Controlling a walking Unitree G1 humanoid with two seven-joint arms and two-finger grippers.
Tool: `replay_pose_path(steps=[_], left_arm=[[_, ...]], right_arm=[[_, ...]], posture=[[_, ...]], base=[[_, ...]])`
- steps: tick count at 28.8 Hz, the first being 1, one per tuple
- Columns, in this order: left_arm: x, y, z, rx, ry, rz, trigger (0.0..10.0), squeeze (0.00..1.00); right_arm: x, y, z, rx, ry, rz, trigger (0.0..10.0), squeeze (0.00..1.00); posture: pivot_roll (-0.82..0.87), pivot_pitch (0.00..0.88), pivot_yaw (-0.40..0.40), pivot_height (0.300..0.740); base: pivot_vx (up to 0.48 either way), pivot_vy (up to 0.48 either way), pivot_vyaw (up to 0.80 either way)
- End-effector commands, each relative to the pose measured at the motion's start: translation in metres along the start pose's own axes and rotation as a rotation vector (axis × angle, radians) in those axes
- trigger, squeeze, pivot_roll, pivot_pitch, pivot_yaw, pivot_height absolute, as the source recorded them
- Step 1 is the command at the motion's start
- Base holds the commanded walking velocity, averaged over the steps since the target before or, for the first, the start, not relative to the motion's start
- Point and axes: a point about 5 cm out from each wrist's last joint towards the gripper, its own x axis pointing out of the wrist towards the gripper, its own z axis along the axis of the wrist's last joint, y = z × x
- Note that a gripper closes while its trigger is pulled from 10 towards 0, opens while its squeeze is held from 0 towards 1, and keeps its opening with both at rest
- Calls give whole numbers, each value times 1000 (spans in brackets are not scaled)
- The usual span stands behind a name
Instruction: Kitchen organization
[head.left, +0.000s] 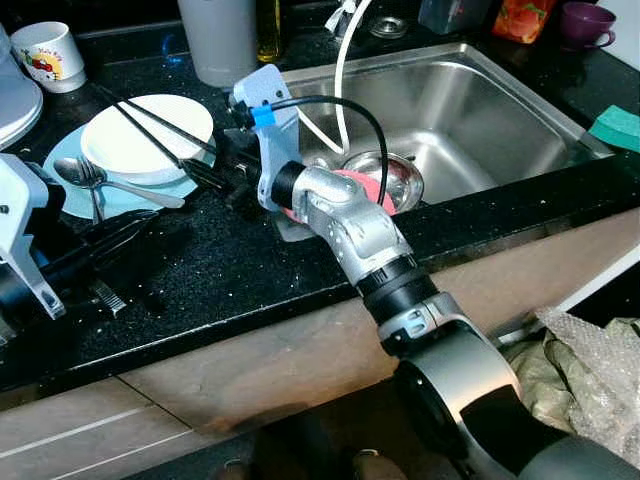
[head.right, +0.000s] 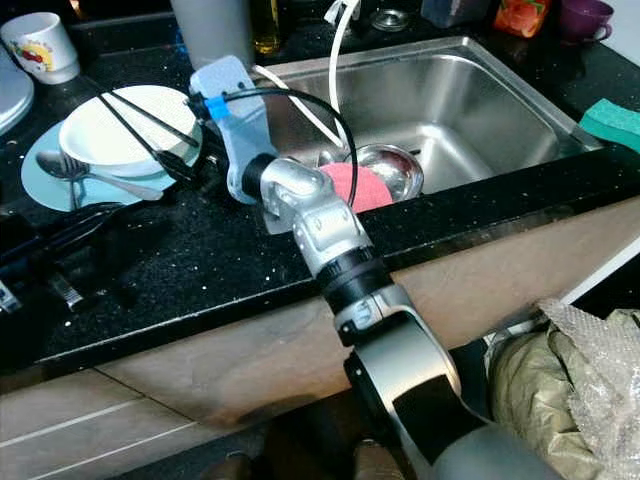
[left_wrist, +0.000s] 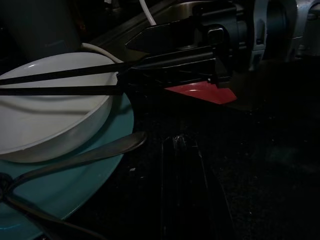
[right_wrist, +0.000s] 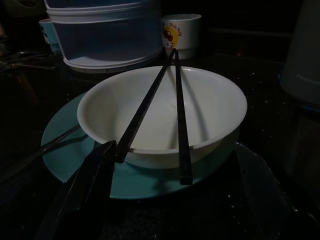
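Two black chopsticks (right_wrist: 150, 100) lie across a white bowl (head.left: 140, 135), which stands on a teal plate (head.left: 62, 195) on the black counter. A spoon (head.left: 75, 172) and a fork rest on the plate beside the bowl. My right gripper (right_wrist: 175, 150) reaches over from the sink side, low at the bowl's rim. It is open, with one finger (right_wrist: 90, 180) touching the near end of a chopstick and the other finger (right_wrist: 260, 185) on the far side of both ends. My left gripper (head.left: 128, 262) hovers open over the counter just in front of the plate, holding nothing.
A steel sink (head.left: 500, 90) to the right holds a steel bowl (head.left: 400, 180) and a pink item (head.right: 355, 185) under my right arm. A white mug (head.left: 48, 55), a grey jug (head.left: 218, 40) and a lidded plastic tub (right_wrist: 100, 35) stand behind the plate. A green sponge (head.left: 618, 125) sits at the far right.
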Motion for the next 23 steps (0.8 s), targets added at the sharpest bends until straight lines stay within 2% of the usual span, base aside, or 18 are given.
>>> replay_pose_path(steps=[1, 9, 10, 11, 13, 14, 15, 17, 18, 23], left_arm=[[1, -3, 2, 4, 6, -27, 10000, 0], [1, -4, 1, 4, 7, -28, 10000, 0], [1, -4, 1, 3, 7, -28, 10000, 0], [1, -4, 1, 3, 7, -28, 10000, 0], [1, -4, 1, 3, 7, -28, 10000, 0], [1, -4, 1, 3, 8, -27, 10000, 0], [2, -4, 1, 3, 8, -27, 10000, 0], [2, -4, 1, 3, 8, -27, 10000, 0], [2, -4, 1, 4, 8, -28, 10000, 0], [2, -4, 1, 5, 9, -30, 10000, 0]], right_arm=[[3, 3, 1, -7, -6, 9, 10000, 0], [9, 6, -1, -2, 1, 20, 10000, 0], [9, 6, -2, -2, 2, 22, 8863, 0], [10, 6, -2, -2, 3, 24, 5882, 0], [10, 6, -2, -2, 4, 25, 5882, 0], [10, 6, -3, -2, 4, 25, 4431, 0], [11, 6, -3, -2, 5, 24, 3647, 0], [11, 6, -3, -2, 5, 24, 3647, 0], [11, 6, -3, -2, 5, 24, 2627, 0], [11, 5, -4, -4, 7, 24, 1882, 0]], posture=[[54, 170, -3, 740], [54, 171, -5, 740], [54, 172, -5, 740], [54, 172, -5, 740], [54, 172, -5, 740], [53, 171, -4, 740], [53, 171, -4, 740], [53, 171, -4, 740], [52, 171, -3, 740], [52, 169, -3, 740]], base=[[0, 0, 0], [0, 0, 0], [0, 0, 0], [0, 0, 0], [0, 0, 0], [0, 0, 0], [0, 0, 0], [0, 0, 0], [0, 0, 0], [0, 0, 0]])
